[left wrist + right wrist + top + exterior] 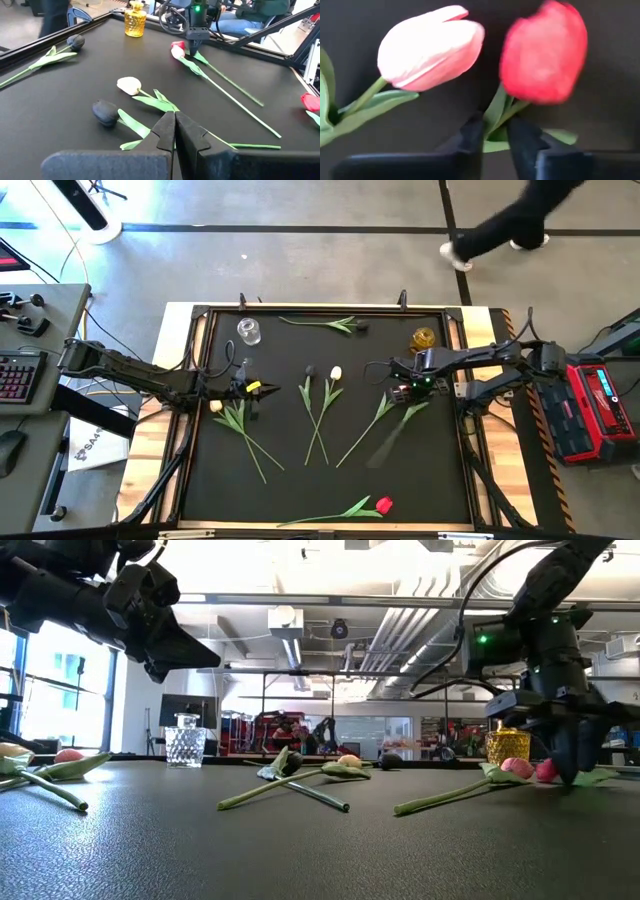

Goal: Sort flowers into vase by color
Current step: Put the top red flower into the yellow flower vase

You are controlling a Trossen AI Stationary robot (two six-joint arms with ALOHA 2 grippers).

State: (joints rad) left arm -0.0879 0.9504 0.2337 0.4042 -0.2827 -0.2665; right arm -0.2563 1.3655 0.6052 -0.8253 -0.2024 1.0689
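- The flowers are artificial tulips with thin green stems and long leaves, lying flat and scattered over the black tabletop [330,470].
- A red tulip [543,52] and a pink tulip [431,47] lie head by head under the right arm, near the amber vase [423,338].
- The right end effector [496,137] is down at the tabletop, its two fingers closed in on the red tulip's stem just below the head.
- A white tulip [129,85] and a dark tulip [105,112] lie mid-tabletop with stems crossing.
- Another dark tulip [75,41] lies along the far edge, beside a clear glass vase [248,331].
- Another red tulip [382,505] lies at the near edge; in the left wrist view it is cut off by the frame.
- The left end effector [175,135] hangs above the tabletop at the left side, fingers pressed together and holding nothing.
- Beneath it lie more tulips [240,420]; their head colours are hard to make out from above.
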